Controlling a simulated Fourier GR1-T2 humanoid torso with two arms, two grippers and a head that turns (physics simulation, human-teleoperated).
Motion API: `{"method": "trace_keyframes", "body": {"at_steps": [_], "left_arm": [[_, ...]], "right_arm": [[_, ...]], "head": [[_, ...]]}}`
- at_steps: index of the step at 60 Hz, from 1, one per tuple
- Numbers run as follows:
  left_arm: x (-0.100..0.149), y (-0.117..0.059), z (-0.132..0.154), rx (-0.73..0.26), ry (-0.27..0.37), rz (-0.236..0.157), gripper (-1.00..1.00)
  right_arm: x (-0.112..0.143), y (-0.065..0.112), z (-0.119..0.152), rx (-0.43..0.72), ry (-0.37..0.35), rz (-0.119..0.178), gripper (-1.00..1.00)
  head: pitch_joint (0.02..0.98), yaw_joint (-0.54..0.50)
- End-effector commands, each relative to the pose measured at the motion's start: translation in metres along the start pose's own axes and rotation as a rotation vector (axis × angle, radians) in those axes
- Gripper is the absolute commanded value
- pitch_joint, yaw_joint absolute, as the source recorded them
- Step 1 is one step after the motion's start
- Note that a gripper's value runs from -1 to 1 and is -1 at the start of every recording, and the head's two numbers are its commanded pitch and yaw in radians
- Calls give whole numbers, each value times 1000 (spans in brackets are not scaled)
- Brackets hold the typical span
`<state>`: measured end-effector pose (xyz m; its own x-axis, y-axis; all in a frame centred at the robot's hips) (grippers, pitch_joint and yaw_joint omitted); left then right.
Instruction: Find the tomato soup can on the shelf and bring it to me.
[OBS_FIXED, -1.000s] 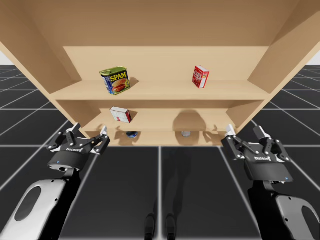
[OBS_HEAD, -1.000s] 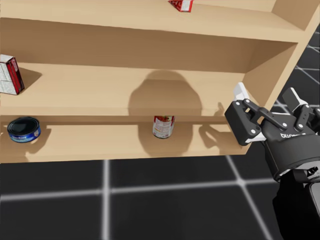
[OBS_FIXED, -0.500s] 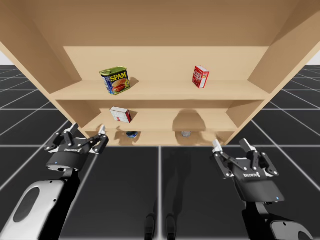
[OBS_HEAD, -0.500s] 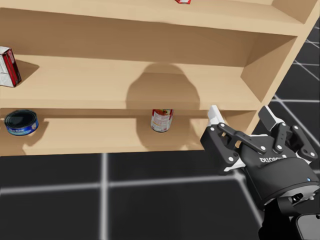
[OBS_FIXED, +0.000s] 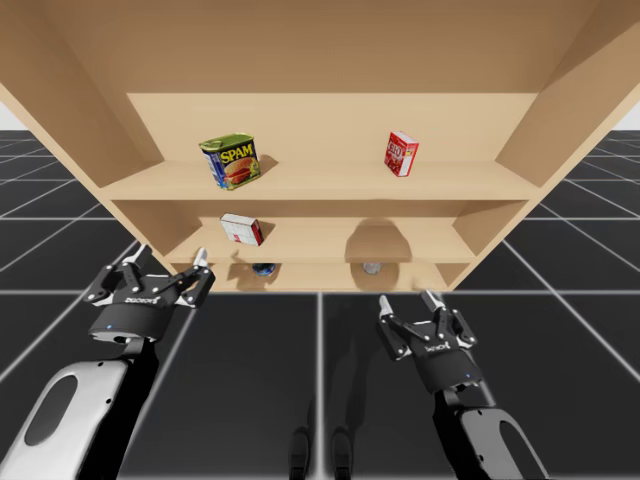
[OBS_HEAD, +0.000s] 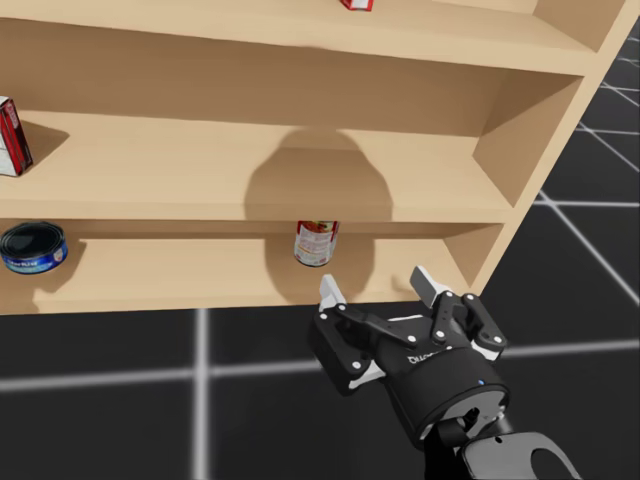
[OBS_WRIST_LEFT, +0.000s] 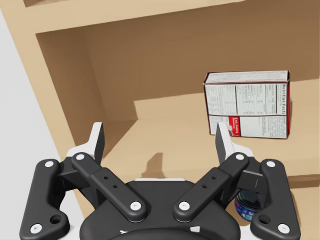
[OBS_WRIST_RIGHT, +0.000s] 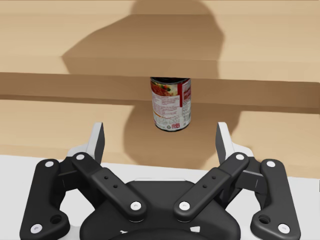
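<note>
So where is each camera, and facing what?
High view: above, looking down at the shelf; left gripper, right gripper, open.
Head view: on the head, facing its lower boards; right gripper, red-and-white can.
Left wrist view: left hand, past its fingers to a white box.
Right wrist view: right hand, past its fingers to that can, shared with head view.

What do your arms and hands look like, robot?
My left gripper and right gripper are black. Each has two jointed fingers with white tips. Small silver rivets dot the joints, and small white lettering marks each body. Behind the gripper, my left arm has a smooth light-grey shell with a dark oval panel set into it.
</note>
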<state>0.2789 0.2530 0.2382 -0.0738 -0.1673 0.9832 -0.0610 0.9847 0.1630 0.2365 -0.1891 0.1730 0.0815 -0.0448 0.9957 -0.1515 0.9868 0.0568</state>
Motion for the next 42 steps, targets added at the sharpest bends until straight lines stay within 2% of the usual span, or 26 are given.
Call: {"method": "trace_keyframes", "body": {"at_steps": [1, 5, 16, 22, 31, 36, 39, 42], "left_arm": [[2, 1, 0, 7, -26, -2, -1000], [3, 1, 0, 9, -31, 3, -1000], [3, 2, 1, 7, -36, 6, -1000], [4, 2, 1, 8, -36, 6, -1000], [4, 2, 1, 8, -37, 7, -1000], [4, 2, 2, 9, -35, 7, -1000], [4, 2, 2, 9, -35, 7, -1000], [4, 2, 2, 10, -34, 6, -1000]], "right_arm": [[-13, 6, -28, 4, 29, 18, -1000], [-15, 7, -38, 2, 38, 21, -1000], [-22, 8, -72, -31, 47, 69, -1000], [-25, 10, -86, -42, 56, 74, -1000], [-27, 11, -104, -71, 55, 108, -1000], [-27, 11, -113, -81, 60, 109, -1000], [-27, 11, -120, -92, 60, 125, -1000], [-27, 12, -126, -99, 71, 115, -1000]], "head": [[728, -238], [731, -237], [738, -232], [740, -232], [741, -229], [741, -227], [741, -226], [742, -224]]}}
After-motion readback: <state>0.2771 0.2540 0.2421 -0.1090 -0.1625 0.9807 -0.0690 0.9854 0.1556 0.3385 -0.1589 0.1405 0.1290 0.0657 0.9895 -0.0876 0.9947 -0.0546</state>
